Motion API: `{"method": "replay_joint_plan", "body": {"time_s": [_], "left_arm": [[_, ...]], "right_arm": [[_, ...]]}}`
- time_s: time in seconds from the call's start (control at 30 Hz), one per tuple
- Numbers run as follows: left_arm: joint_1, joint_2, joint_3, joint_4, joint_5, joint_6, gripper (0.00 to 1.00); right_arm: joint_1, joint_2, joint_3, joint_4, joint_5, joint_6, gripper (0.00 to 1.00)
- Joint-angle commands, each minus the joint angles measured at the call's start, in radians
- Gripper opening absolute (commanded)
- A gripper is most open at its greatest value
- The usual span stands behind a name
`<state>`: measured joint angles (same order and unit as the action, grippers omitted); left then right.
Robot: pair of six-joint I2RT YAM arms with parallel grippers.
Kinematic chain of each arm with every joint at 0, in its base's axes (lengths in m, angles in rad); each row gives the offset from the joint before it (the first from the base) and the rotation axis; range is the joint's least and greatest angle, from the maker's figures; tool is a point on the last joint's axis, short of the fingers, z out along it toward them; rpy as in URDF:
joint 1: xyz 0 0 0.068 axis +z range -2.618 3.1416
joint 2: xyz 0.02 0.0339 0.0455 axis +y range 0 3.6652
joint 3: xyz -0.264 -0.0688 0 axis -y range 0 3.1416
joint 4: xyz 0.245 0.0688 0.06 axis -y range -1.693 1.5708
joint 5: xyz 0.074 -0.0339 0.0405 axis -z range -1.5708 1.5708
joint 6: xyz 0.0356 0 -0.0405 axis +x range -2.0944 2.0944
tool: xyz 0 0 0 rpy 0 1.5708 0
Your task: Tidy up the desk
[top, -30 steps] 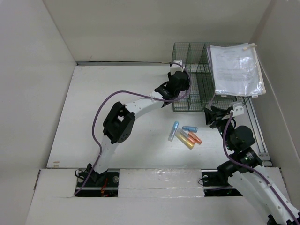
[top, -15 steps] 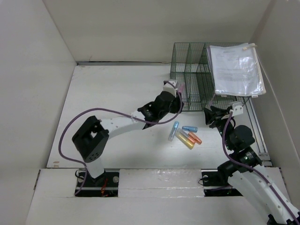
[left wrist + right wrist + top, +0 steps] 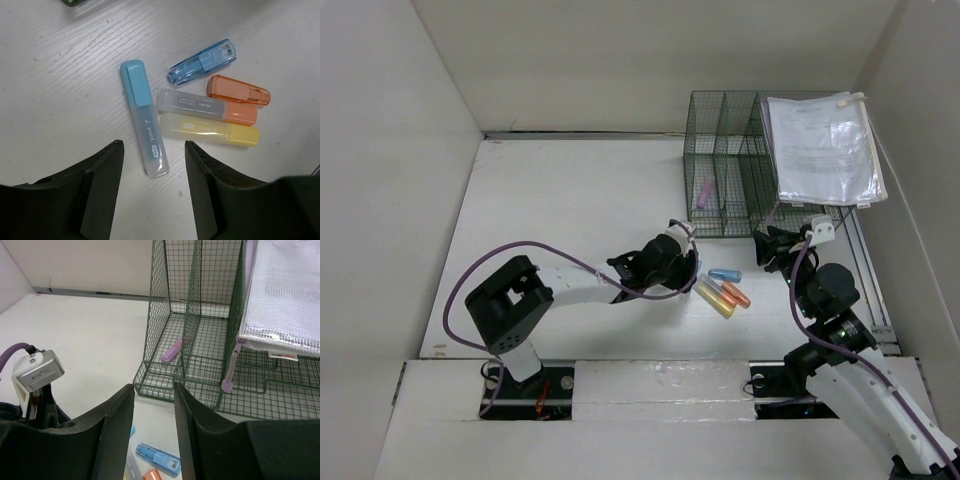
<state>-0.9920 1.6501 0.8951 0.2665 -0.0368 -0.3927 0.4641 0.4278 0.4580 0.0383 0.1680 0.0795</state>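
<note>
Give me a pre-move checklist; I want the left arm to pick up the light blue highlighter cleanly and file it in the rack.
1. Is the left pincer open: ok, jaws apart, nothing held.
2. Lined up on the light blue highlighter: ok, its clear end lies between the jaws in the wrist view.
3. Height above the desk: cannot tell.
4. Room beside it: cannot tell; the yellow highlighter lies very close to it.
5. Space in the green rack: ok, its left compartment holds only a pink highlighter.
6. Is the right pincer clear: ok, open, empty, off to the right.
</note>
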Motion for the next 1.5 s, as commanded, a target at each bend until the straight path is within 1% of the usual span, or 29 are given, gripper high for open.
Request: {"method": "replay_joint_plan", "body": {"time_s": [0.0,0.07,0.17,0.23,0.37,0.6,0.7,0.73,0.77,0.83,0.93,1.0,1.1,1.17,1.3,1.4,1.47], "left_arm": [[-0.004,-0.038,-0.03,0.034,0.021,0.031,0.48],[-0.032,-0.027,-0.033,0.022,0.014,0.049,0.47],[-0.066,0.028,0.011,-0.048,-0.066,0.054,0.46],[-0.082,0.046,0.016,-0.055,-0.092,0.058,0.45],[-0.091,0.077,0.037,-0.073,-0.12,0.057,0.45],[-0.091,0.149,0.074,-0.104,-0.166,0.058,0.41],[-0.091,0.171,0.085,-0.101,-0.178,0.057,0.27],[-0.091,0.171,0.088,-0.101,-0.181,0.058,0.18],[-0.091,0.174,0.09,-0.105,-0.186,0.057,0.13],[-0.091,0.168,0.088,-0.113,-0.218,0.052,0.07],[-0.091,0.149,0.074,-0.13,-0.281,0.045,0.01],[-0.091,0.128,0.074,-0.156,-0.346,0.029,0.0],[-0.091,0.076,0.077,-0.162,-0.396,0.017,0.0],[-0.091,0.047,0.097,-0.153,-0.405,0.006,0.0],[-0.08,0.002,0.169,-0.11,-0.365,0.008,0.0],[-0.039,0.032,0.264,-0.086,-0.307,-0.003,0.0],[-0.007,0.063,0.343,-0.073,-0.301,-0.015,0.0]], "right_arm": [[-0.005,0.005,0.004,0.066,-0.007,0.003,0.43],[-0.005,0.005,0.005,0.066,-0.007,0.003,0.43],[-0.005,0.009,0.004,0.068,-0.01,0.003,0.43],[-0.005,0.011,0.005,0.071,-0.01,0.005,0.43],[-0.005,0.017,0.005,0.071,-0.016,0.005,0.43],[-0.005,0.02,0.007,0.074,-0.021,0.005,0.43],[-0.005,0.019,0.005,0.072,-0.021,0.005,0.43],[-0.005,0.019,0.007,0.072,-0.021,0.005,0.43],[-0.005,0.019,0.008,0.072,-0.019,0.005,0.44],[-0.005,0.014,0.007,0.071,-0.015,0.003,0.43],[-0.005,0.011,0.005,0.069,-0.016,0.005,0.43],[-0.005,0.008,0.005,0.068,-0.016,0.005,0.43],[-0.005,0.005,0.005,0.068,-0.013,0.006,0.43],[-0.005,0.002,0.005,0.066,-0.013,0.006,0.43],[-0.005,0.002,0.005,0.066,-0.016,0.006,0.43],[-0.005,0.003,0.007,0.068,-0.022,0.006,0.43],[-0.005,0.0,0.008,0.066,-0.025,0.006,0.43]]}}
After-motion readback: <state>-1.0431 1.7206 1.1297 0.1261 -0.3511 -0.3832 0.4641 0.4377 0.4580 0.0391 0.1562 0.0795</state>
